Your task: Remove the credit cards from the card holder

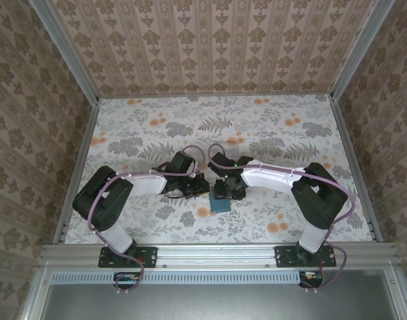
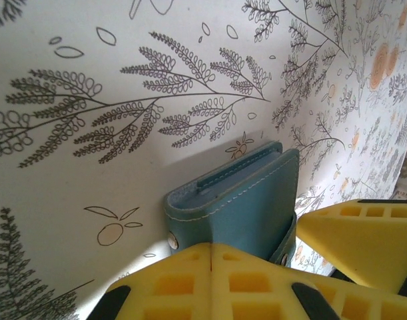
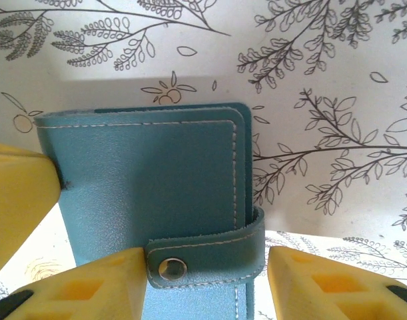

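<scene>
Teal leather with pale stitching: the wallet [image 1: 221,204] lies on the flower-print table [image 1: 156,127], towards the near edge and about midway between my two arm bases. Both arms bend inward and meet over it. From above I see the left gripper [image 1: 198,191] just off the wallet's left side and the right gripper [image 1: 227,192] at its far edge.

On the right wrist camera the wallet [image 3: 150,180] is closed. Its strap [image 3: 210,257] wraps round one edge and is fastened by a metal snap [image 3: 172,269]. The right gripper [image 3: 206,283] stands part open and straddles that strap. One yellow finger [image 3: 90,287] touches the snapped end, and the other sits just beside the fold without pinching it. A further yellow fingertip [image 3: 16,193] touches the wallet's opposite edge, at the left of that view.

On the left wrist camera the left gripper [image 2: 211,257] has its two yellow pads brought together, meeting along a thin seam. Their tips are right at the near edge of the wallet [image 2: 253,200]. I cannot tell whether they press on it. Another yellow finger [image 2: 363,230] sits at the right of that view, close to the wallet's strap corner.
</scene>
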